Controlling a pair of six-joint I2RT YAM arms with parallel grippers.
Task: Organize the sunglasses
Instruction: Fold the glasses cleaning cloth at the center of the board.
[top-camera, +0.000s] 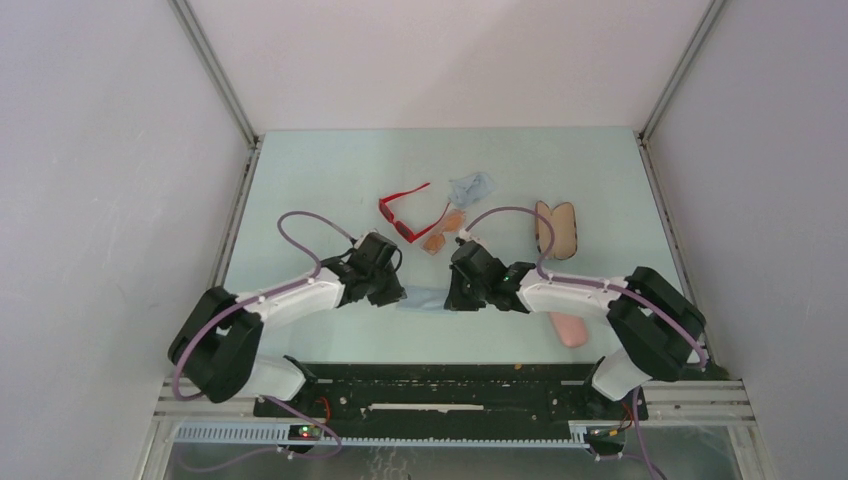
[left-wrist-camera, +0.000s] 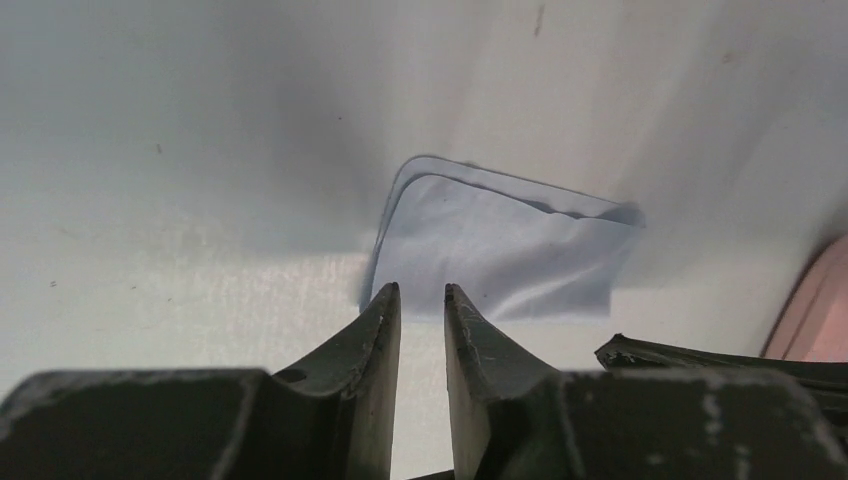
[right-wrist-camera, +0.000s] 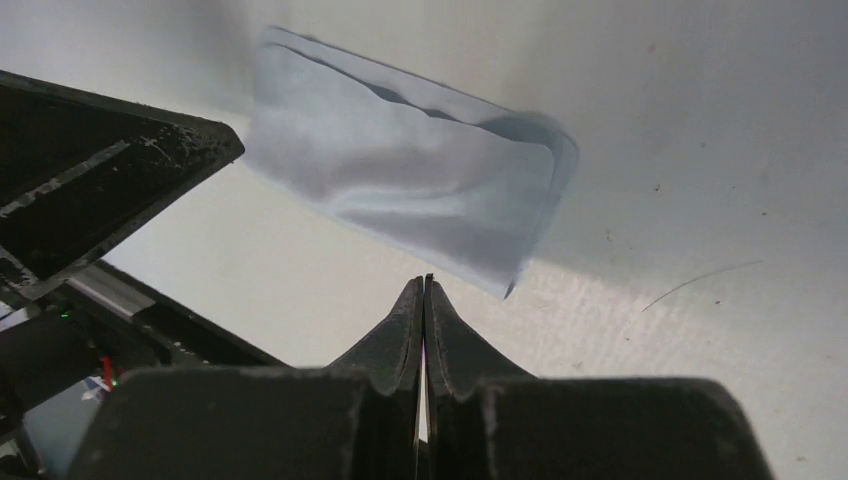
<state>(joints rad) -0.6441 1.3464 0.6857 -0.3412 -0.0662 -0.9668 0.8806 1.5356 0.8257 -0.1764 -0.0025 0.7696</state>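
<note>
The red-framed sunglasses (top-camera: 404, 214) lie open on the table's far middle, and the slim orange-lensed sunglasses (top-camera: 443, 236) lie just right of them. Both grippers hang nearer the front, on either side of a folded pale blue cloth (top-camera: 425, 298). My left gripper (top-camera: 396, 294) (left-wrist-camera: 421, 290) stands open by a narrow gap with bare table showing between the fingers, its tips at the cloth's (left-wrist-camera: 500, 250) near edge. My right gripper (top-camera: 456, 296) (right-wrist-camera: 424, 282) is shut with nothing in it, just short of the cloth's (right-wrist-camera: 410, 180) corner.
A crumpled blue cloth (top-camera: 471, 186) lies behind the sunglasses. A plaid case (top-camera: 555, 228) lies open at the right, and a pink case (top-camera: 569, 329) (left-wrist-camera: 815, 320) sits near the front right under the right arm. White walls close in the table on three sides.
</note>
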